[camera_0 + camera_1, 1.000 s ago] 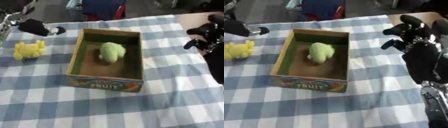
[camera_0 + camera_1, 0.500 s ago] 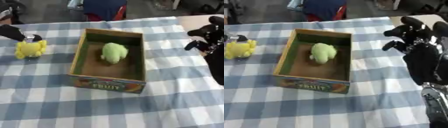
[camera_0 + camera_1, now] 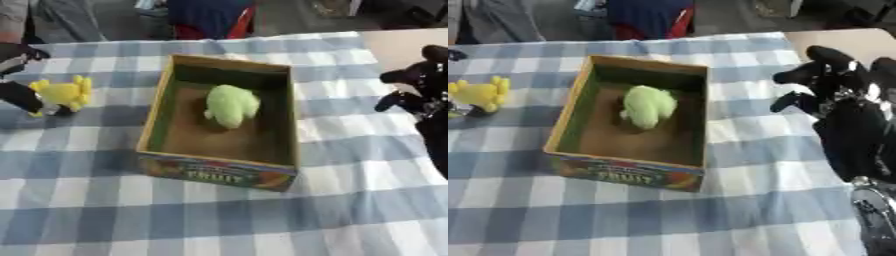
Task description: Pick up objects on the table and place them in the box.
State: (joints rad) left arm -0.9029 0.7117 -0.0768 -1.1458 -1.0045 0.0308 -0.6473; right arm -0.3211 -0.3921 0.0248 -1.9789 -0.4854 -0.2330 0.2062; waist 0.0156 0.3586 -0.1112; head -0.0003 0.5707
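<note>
A: Near edge of the table [image 3: 219, 225] first. We note the box [image 3: 223, 172] mid-table, one short wall toward us, a green toy [image 3: 231, 105] already inside on the floor of its far half.

B: The right hand [image 3: 833, 95] hangs at the right edge, fingers curled, holding nothing.

A: Agreed. The yellow toy [image 3: 63, 93] sits near the left edge, just left of the box.

B: The left hand [image 3: 24, 96] touches it from the left, toy on its box side. The fingers have not closed round it.

A: We judge the left hand nearer; the carry runs rightward over the box's left wall.
</note>
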